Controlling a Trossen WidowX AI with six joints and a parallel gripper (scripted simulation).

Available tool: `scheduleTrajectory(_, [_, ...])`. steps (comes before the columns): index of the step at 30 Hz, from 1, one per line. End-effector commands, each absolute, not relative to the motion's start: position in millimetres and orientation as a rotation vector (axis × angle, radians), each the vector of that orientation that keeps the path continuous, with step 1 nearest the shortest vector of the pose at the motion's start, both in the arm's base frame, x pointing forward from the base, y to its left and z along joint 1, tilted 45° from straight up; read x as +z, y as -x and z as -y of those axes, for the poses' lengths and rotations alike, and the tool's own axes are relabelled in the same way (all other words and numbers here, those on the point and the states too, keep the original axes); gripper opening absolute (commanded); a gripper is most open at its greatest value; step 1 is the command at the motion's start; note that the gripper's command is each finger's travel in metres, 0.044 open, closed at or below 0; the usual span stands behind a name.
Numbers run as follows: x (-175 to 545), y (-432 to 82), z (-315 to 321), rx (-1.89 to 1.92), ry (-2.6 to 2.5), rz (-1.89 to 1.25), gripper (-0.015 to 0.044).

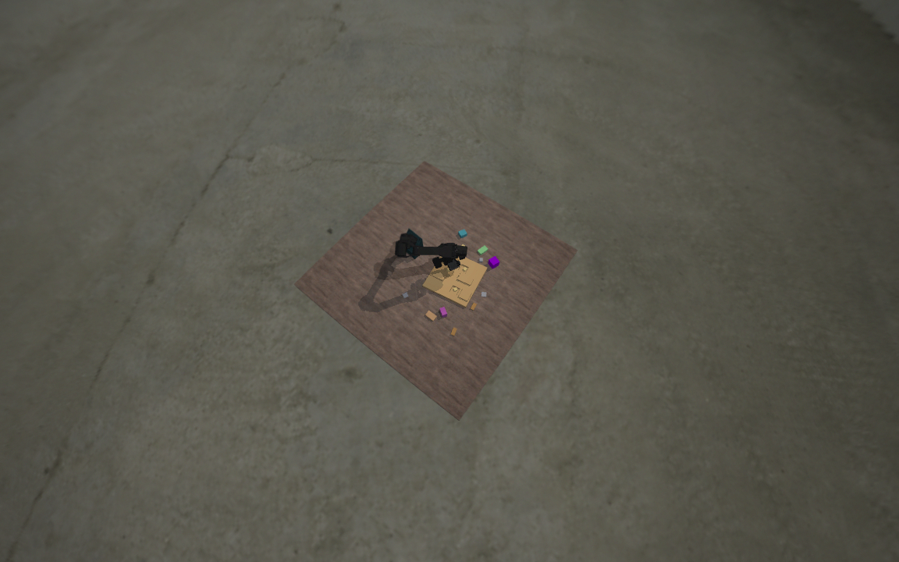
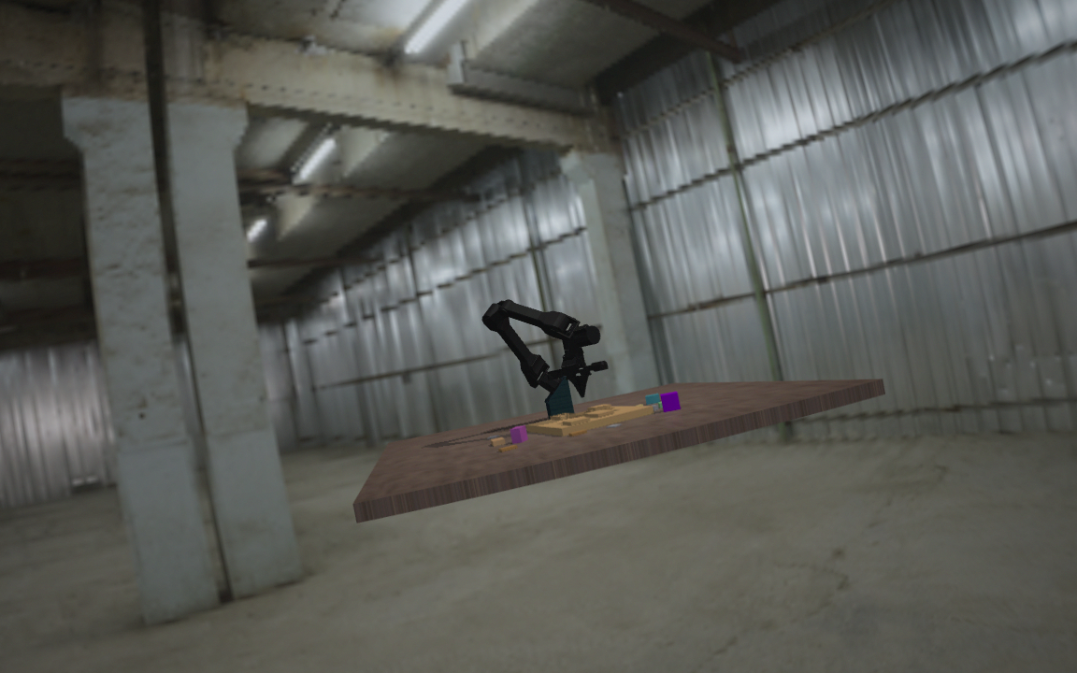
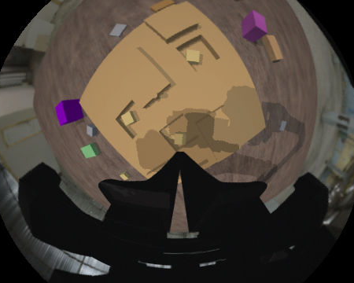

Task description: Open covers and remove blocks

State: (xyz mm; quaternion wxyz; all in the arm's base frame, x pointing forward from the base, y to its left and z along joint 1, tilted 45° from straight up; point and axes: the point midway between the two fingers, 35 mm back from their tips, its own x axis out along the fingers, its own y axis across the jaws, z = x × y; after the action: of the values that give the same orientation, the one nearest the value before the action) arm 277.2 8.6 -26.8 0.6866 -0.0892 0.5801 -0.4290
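Note:
The tan puzzle board (image 1: 447,284) (image 3: 106,90) lies on the table. In the wrist view one pale yellow block (image 3: 193,56) sits in the upper well, another (image 3: 127,118) in the left well and a third (image 3: 179,138) in the shaded well just beyond my fingertips. These three wells show uncovered. Flat cover panels lie beside them; some edges are lost in shadow. A small yellow block (image 3: 124,176) rests on the table off the board's lower left edge. My gripper (image 2: 581,393) (image 3: 179,155) is shut and empty, above the board; its fingers hide part of the board's near edge.
Around the board lie a purple cube (image 1: 494,262) (image 2: 670,401) (image 3: 68,112), a green block (image 1: 482,249) (image 3: 90,150), a teal block (image 1: 463,233), a magenta block (image 1: 442,311) (image 3: 254,26), an orange block (image 1: 430,315) (image 3: 272,48) and several small grey and orange pieces.

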Motion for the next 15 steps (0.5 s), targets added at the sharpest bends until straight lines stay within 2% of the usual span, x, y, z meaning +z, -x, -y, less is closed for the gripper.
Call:
scheduleTrajectory(1, [-36,-276,1,-0.963,0.204,-1.299,0.0000])
scheduleTrajectory(15, [-60,-272,25,-0.965,0.207,-1.298,0.0000])
